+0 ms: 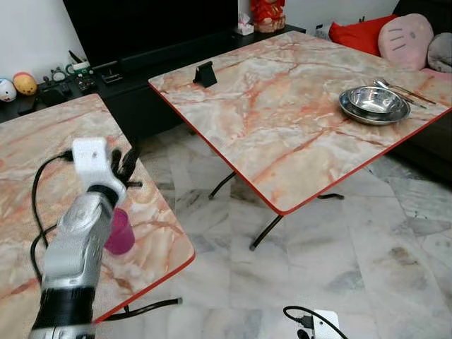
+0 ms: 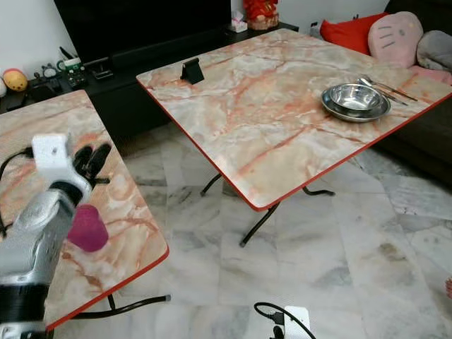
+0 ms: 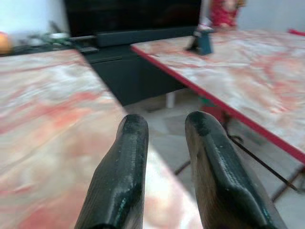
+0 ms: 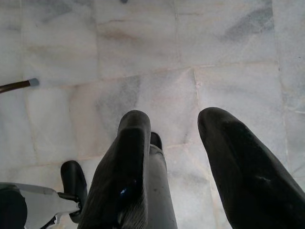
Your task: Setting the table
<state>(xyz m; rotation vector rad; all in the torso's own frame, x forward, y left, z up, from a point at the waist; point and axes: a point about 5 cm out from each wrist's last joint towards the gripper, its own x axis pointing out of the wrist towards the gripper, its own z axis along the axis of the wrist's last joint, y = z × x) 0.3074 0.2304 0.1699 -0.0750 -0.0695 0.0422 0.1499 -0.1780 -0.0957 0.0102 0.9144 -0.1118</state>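
Marble floor [image 1: 367, 247] separates two tables; steel bowls [image 1: 374, 104] are stacked on the far table [image 1: 282, 120]; the left hand [image 1: 123, 164], fingers apart, is raised beside a pink cup [image 1: 120, 233].

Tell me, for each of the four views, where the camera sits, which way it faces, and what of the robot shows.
Left eye view: on the head, facing forward and down at two marble tables; left arm raised over the near table, beside a pink cup.
Right eye view: head too, same scene: far table, steel bowl.
Left wrist view: along the left gripper, open, level over the near table toward the far one.
Right wrist view: along the right gripper, open, pointing down at the floor.
Both eye views share everything; the left wrist view shares both tables.
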